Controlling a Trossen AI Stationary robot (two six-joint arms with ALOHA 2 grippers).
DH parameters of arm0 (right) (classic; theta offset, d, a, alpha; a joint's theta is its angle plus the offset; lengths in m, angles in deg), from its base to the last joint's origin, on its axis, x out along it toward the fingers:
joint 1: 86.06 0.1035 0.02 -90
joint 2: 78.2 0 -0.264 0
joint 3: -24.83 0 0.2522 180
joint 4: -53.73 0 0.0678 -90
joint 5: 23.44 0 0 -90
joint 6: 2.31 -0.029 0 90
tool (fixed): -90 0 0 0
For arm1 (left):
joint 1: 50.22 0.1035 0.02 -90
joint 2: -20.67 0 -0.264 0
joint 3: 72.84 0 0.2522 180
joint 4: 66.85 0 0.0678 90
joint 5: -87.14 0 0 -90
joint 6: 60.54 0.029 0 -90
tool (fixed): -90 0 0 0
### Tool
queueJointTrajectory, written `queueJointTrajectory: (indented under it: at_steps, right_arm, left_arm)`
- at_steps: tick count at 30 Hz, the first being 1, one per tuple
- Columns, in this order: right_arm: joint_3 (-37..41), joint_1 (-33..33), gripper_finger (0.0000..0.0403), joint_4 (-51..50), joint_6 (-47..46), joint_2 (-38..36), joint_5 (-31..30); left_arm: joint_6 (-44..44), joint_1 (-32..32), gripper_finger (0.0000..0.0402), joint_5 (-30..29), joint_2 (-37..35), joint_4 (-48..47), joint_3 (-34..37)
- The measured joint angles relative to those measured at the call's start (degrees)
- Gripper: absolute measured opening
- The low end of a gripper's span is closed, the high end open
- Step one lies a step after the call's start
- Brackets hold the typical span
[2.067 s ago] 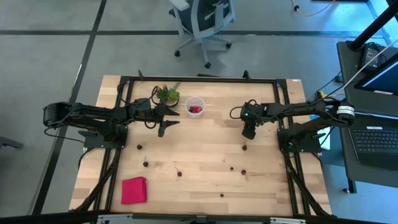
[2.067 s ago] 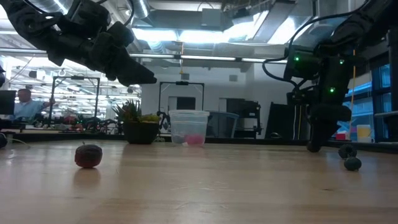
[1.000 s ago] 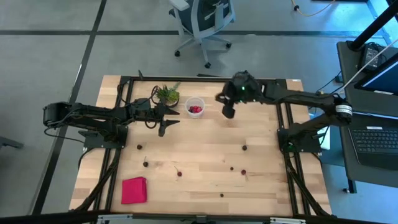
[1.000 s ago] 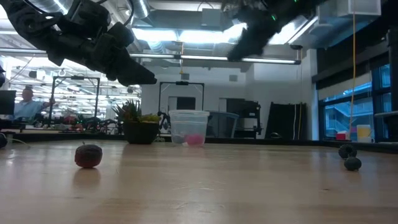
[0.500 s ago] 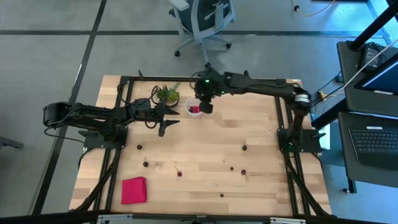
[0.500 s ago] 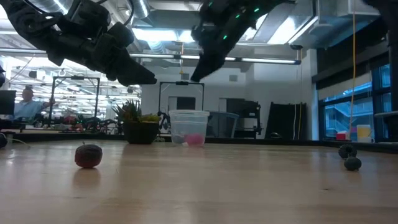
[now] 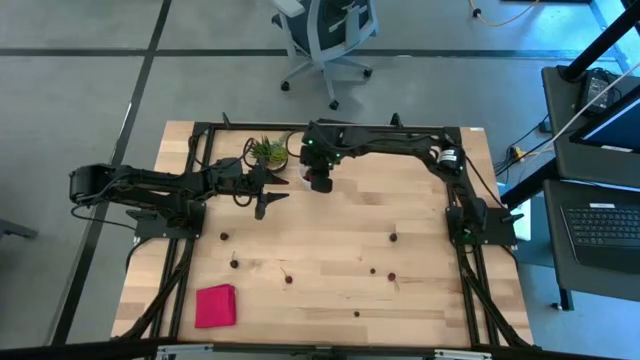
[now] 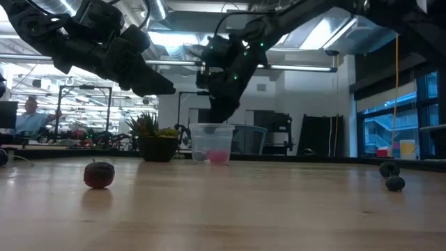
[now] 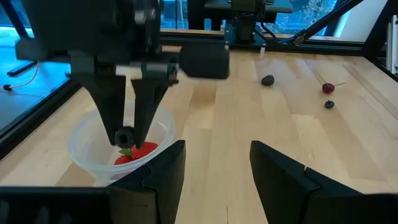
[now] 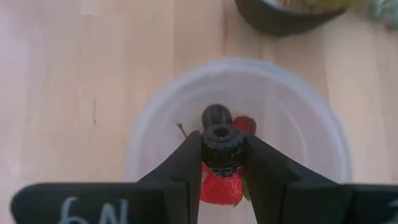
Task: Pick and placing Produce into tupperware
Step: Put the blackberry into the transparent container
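The tupperware (image 8: 211,143) stands near the table's far edge, beside a potted plant (image 7: 268,152). Red produce (image 9: 138,152) lies on its bottom. My right gripper (image 7: 320,184) hangs directly over the cup, fingers pointing down into its mouth, shut on one small dark round fruit (image 9: 124,135). My left gripper (image 7: 272,196) hovers open just left of the cup, nothing between its fingers (image 9: 214,168). More small fruits lie loose on the wood (image 7: 394,238), (image 7: 288,278), (image 8: 100,174). My right gripper pinches the dark round fruit (image 10: 217,116) between its two fingertips, only at their free ends. The fingers (image 9: 147,106) come from above, slanting steeply down. The fruit is lifted clear, level with the tupperware's rim (image 9: 87,124) and above the red produce inside.
A pink-red square cloth (image 7: 215,305) lies at the near left. Loose fruits dot the near and right parts of the table (image 7: 372,270), (image 7: 356,313), (image 8: 395,183). A black frame (image 7: 320,127) borders the table. A person sits in the room behind it (image 8: 28,115).
My right gripper has swung from the far right of the table toward its left edge and up, tipping to point more steeply downward. It has closed on the dark fruit, which now hangs over the tupperware's mouth.
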Motion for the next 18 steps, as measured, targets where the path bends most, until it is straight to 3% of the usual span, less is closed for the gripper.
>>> queueJointTrajectory:
  at_steps: [18]
  right_arm:
    - [-0.1, -0.1, 0.0124, -0.9, -0.4, 0.9, -0.3]
  left_arm:
    - [0.0, 0.0, 0.0173, 0.0, 0.0, 0.0, 0.0]
